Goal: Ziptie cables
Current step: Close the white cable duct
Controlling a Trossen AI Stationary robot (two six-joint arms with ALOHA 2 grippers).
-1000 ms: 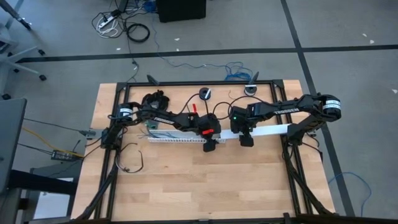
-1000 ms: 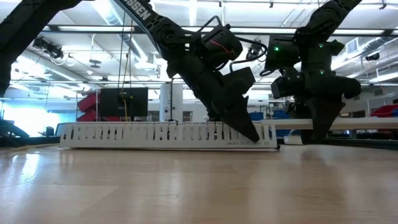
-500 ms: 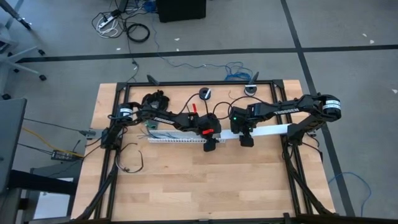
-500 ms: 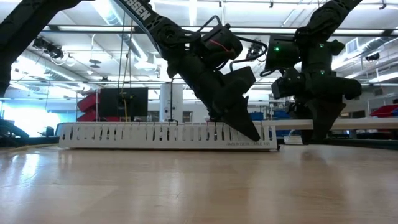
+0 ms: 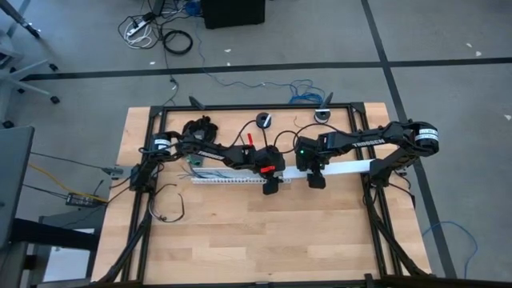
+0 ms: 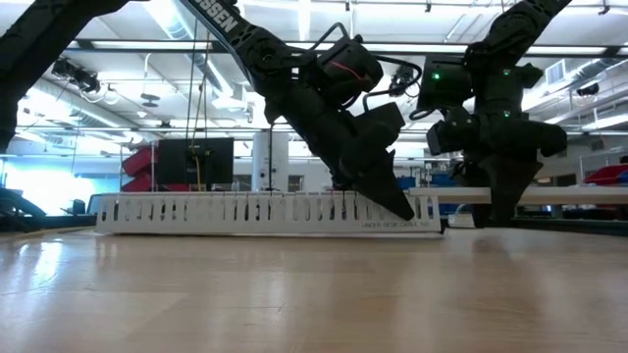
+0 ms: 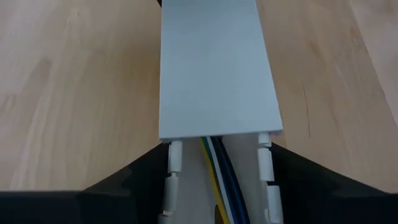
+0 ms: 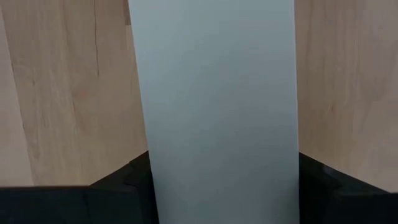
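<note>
Plainly the risk lies at the seam where the lid point(image 7: 214, 68) meets the open duct point(image 6: 235, 211). The cables point(image 7: 219, 163) lie inside the duct, between its slotted walls, and run in under the lid's edge. If the lid is pushed along while a wire rides high, that edge could pinch or scrape it. If the lid comes on tilted, it could catch on the wall tabs and jam

The left gripper point(image 5: 270, 186) straddles the duct just short of the lid, a finger pressed on each slotted wall, so its jaws look closed on the duct. The walls are thin and slotted, and a hard squeeze there could bow them inward and crowd the wires. The right gripper point(image 5: 317, 180) sits on the lid close by, jaws closed on its two long edges. A pull by one arm against the other's hold could skid the whole duct over the table point(image 5: 240, 240)

The left wrist view shows the wires themselves, yellow, blue and pale among the dark ones. The high view gives the layout: duct and lid in one line across the table's middle, both grippers side by side on it. The low view shows the duct flat on the wood. No ziptie can be made out in any view
</note>
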